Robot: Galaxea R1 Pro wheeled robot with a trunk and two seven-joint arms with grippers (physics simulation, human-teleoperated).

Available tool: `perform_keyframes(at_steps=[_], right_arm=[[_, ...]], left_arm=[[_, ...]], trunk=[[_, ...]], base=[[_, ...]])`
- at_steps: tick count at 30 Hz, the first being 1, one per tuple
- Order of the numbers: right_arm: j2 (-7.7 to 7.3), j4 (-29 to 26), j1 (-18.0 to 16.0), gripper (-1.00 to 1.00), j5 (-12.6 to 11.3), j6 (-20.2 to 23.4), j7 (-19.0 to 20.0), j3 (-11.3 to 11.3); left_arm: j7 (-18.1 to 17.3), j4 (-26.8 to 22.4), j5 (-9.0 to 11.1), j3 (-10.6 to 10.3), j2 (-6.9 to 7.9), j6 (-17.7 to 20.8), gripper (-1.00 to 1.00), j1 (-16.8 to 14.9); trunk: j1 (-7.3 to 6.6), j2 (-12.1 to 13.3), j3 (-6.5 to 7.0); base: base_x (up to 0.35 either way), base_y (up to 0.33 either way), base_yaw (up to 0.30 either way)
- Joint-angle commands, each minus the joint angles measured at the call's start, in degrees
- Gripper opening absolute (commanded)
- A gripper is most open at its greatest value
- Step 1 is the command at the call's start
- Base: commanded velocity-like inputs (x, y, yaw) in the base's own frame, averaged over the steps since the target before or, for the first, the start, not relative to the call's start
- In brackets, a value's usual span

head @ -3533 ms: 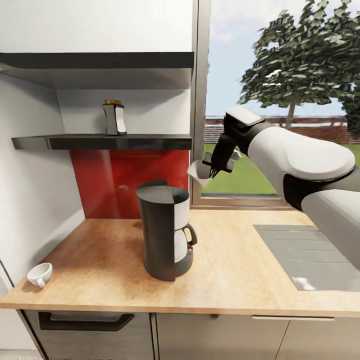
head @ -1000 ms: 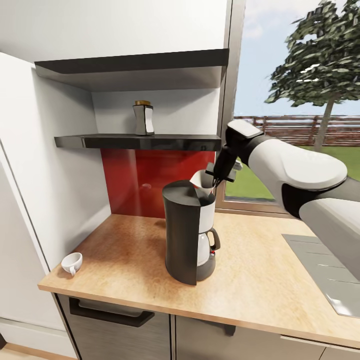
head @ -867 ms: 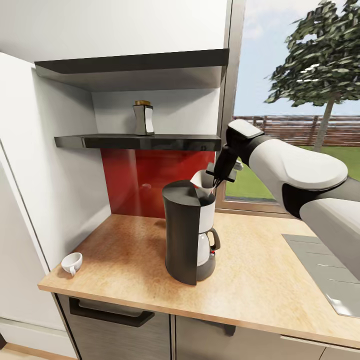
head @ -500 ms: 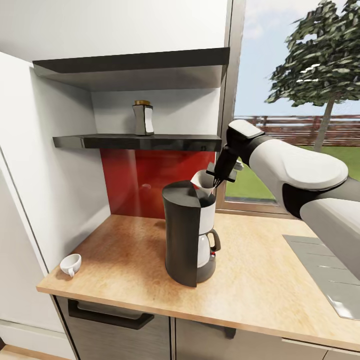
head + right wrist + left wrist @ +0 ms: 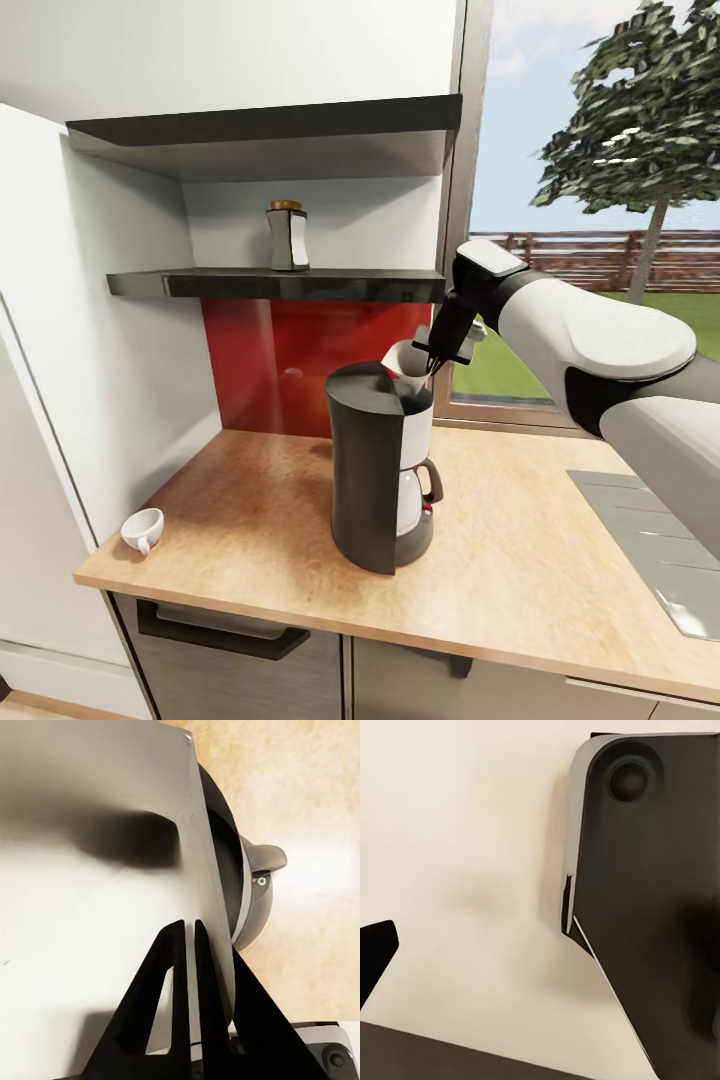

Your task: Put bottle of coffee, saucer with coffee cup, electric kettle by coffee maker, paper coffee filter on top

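The dark coffee maker (image 5: 372,470) stands on the wooden countertop (image 5: 250,500). My right gripper (image 5: 432,366) is shut on the white paper coffee filter (image 5: 403,362), which hangs just above the maker's top and may touch it. In the right wrist view the filter (image 5: 90,907) is pinched between the thin black fingers (image 5: 178,975), with the maker (image 5: 251,892) below. The coffee bottle (image 5: 287,237) stands on the dark shelf (image 5: 270,285). A white coffee cup (image 5: 143,528) stands upright near the counter's left front corner. Saucer and kettle are out of view.
A cooktop (image 5: 660,560) is set into the counter at right. A window (image 5: 600,200) sits behind my right arm. White wall and upper cabinet (image 5: 200,50) enclose the shelf. A drawer handle (image 5: 220,630) shows below the counter. The left wrist view holds a pale surface (image 5: 457,870) and a dark panel (image 5: 652,907).
Since 3.5 s ago the camera turned to the left, and my right gripper brought the filter down over the coffee maker's top. In the last second almost nothing moved.
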Motion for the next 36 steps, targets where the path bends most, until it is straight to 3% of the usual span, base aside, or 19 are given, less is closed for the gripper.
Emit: perform_keyframes(at_steps=[1, 23, 24, 36], right_arm=[[0.05, -0.1, 0.0, -1.00, -0.6, 0.1, -0.6, 0.1], [0.05, -0.1, 0.2, -1.00, -0.6, 0.1, -0.6, 0.1], [0.05, -0.1, 0.3, 1.00, -0.6, 0.1, -0.6, 0.1], [0.05, -0.1, 0.4, 1.00, -0.6, 0.1, -0.6, 0.1]], left_arm=[[0.1, 0.1, 0.0, 0.3, 0.01, -0.3, 1.00, 0.0], [0.1, 0.2, 0.0, 0.2, -0.05, -0.3, 1.00, 0.0], [0.1, 0.2, 0.0, 0.2, -0.05, -0.3, 1.00, 0.0], [0.0, 0.2, 0.0, 0.2, -0.02, -0.3, 1.00, 0.0]], trunk=[[0.02, 0.0, -0.01], [0.02, 0.0, -0.01], [0.02, 0.0, -0.01], [0.02, 0.0, -0.01]], base=[[0.002, 0.006, 0.000], [0.037, 0.000, 0.000], [0.000, 0.000, 0.000], [0.000, 0.000, 0.000]])
